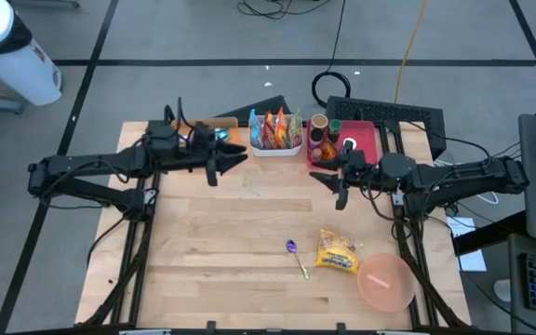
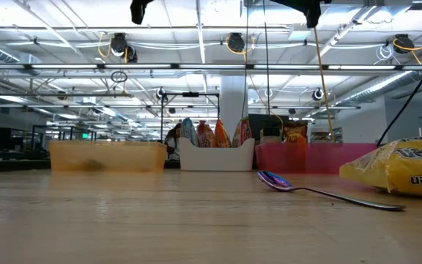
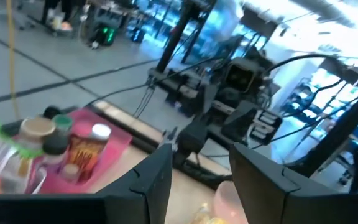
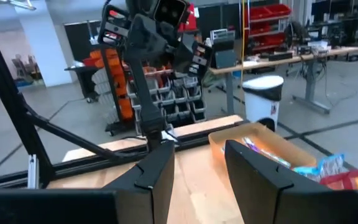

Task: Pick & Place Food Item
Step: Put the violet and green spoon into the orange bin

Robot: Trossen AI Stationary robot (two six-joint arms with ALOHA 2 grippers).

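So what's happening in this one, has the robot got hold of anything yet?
Nothing is held yet. Both arms hang raised above the table: the left gripper near the back bins, the right gripper in front of the pink tray, both open and empty. The yellow food packet lies untouched on the table near the front, beside a spoon and a pink bowl.

Along the table's (image 1: 203,261) far edge stand three containers in a row: an open bin (image 1: 214,126) toward the left, a tray of snack packets (image 1: 274,132) in the middle, and a tray of bottles and jars (image 1: 344,141) to the right. Near the front right corner sits a bowl (image 1: 384,283) (just beside it, a noodle packet (image 1: 337,252)), with a spoon (image 1: 297,258) left of the packet.
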